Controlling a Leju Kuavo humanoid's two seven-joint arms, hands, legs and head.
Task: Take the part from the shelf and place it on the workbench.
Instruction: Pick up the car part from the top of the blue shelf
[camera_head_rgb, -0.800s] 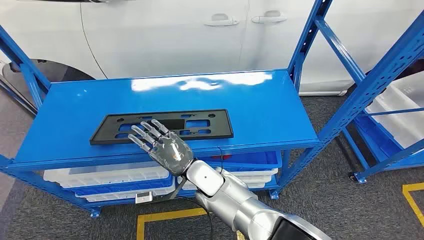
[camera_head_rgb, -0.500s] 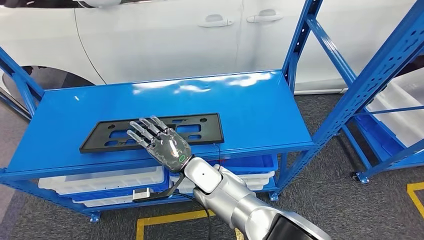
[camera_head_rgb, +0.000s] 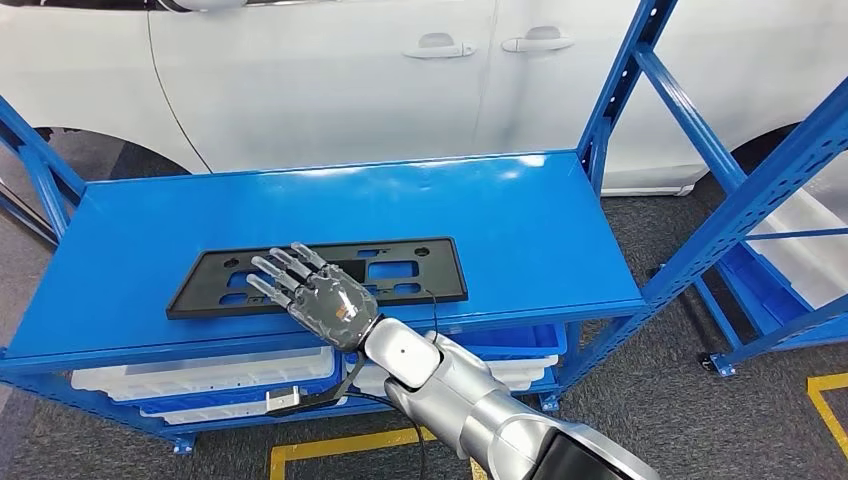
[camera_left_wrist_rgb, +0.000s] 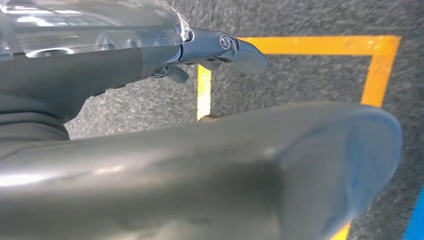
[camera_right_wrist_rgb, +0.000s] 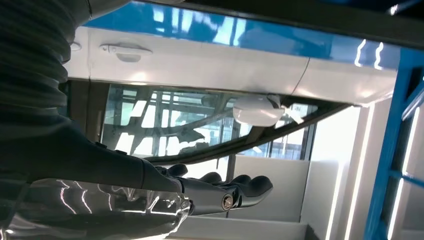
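Right hand (camera_head_rgb: 320, 297) hovers released, fingers spread, over the black part (camera_head_rgb: 400, 268) on the blue shelf (camera_head_rgb: 520, 215). Near long edge should be gripped squarely. Left hand (camera_left_wrist_rgb: 220, 47): open and empty.

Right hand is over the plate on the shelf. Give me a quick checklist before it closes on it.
1. Flat black plastic plate lies flat on the blue metal shelf top: ok.
2. Right hand over the plate's near edge, fingers spread: ok.
3. Hand actually touching the plate: cannot tell.
4. Thumb under the plate's edge: cannot tell.
5. Plate held: not ok, no grip yet.
6. Left hand away from the shelf, over grey floor: ok.
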